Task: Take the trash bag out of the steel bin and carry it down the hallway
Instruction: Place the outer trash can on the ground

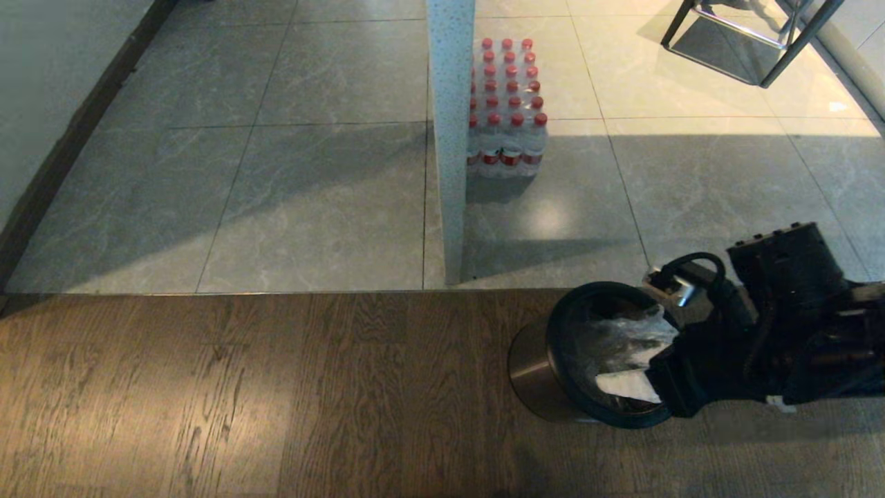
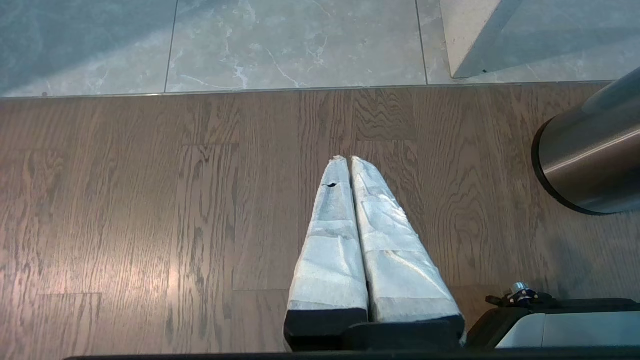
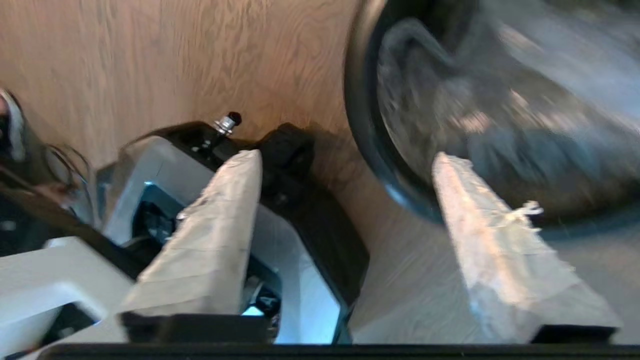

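My right claw (image 3: 345, 165) stands released, its two cloth-wrapped fingers (image 3: 210, 235) spread wide with nothing between them. One fingertip lies over the black rim of the steel bin (image 1: 529, 377); whether it touches the rim I cannot tell, since that view is smeared by motion. From the head camera the right arm's dark bulk covers the bin's near-right edge and leaves white finger wrapping showing over the opening.

The trash bag (image 1: 626, 339) sits inside the bin: thin, clear, crinkled plastic, with a white-wrapped finger of my right claw showing low in the opening. The bag's lower part is hidden by the steel wall. The bin is a round cylinder of brushed steel with a black ring (image 1: 563, 325) on top, standing on the dark wood-plank floor (image 1: 276, 394) just short of the metal strip where the grey marbled tiles (image 1: 332, 194) begin.

My left claw (image 2: 347, 160) is clenched, wrapped fingers pressed together and empty, hanging over the planks with the bin off to one side.

Beyond, a white speckled post (image 1: 451, 138) partly hides a shrink-wrapped pack of red-capped bottles (image 1: 511, 117). A dark metal frame (image 1: 747, 41) is cut off at the top edge.
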Tool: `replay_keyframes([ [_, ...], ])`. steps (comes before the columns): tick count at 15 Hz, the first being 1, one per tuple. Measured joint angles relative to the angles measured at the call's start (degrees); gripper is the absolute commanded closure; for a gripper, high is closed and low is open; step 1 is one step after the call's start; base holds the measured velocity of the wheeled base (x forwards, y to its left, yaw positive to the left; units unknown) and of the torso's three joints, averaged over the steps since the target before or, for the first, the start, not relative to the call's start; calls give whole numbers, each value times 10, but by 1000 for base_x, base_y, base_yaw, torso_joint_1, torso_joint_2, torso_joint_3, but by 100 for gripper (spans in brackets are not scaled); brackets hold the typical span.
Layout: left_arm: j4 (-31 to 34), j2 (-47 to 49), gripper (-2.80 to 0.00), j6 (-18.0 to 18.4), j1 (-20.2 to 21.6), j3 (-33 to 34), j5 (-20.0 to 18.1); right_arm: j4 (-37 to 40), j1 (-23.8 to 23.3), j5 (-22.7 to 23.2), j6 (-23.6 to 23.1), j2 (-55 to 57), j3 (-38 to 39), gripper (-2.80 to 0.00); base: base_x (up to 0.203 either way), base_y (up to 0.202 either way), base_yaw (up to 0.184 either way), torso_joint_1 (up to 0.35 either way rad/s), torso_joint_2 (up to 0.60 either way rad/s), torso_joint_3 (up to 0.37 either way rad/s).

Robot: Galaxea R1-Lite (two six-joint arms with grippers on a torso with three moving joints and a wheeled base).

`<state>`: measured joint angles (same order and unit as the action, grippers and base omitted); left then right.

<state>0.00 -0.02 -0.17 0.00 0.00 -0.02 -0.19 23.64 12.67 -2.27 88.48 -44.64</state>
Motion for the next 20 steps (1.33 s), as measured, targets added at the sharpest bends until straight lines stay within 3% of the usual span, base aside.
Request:
replay_keyframes([
  [4,0,0,0,0,0,0,0,-75,8,-4,-61,97,-6,-280,0,0,0,0,0,0],
  [7,0,0,0,0,0,0,0,-116,9,-5,-66,160,-32,-280,0,0,0,0,0,0],
  [17,0,0,0,0,0,0,0,-141,8,-31,-66,253,-70,-280,0,0,0,0,0,0],
  [18,0,0,0,0,0,0,0,-144,8,-30,-66,255,-69,0,0,0,0,0,0,0],
  [20,0,0,0,0,0,0,0,-153,8,-29,-67,256,-69,0,0,0,0,0,0,0],
])
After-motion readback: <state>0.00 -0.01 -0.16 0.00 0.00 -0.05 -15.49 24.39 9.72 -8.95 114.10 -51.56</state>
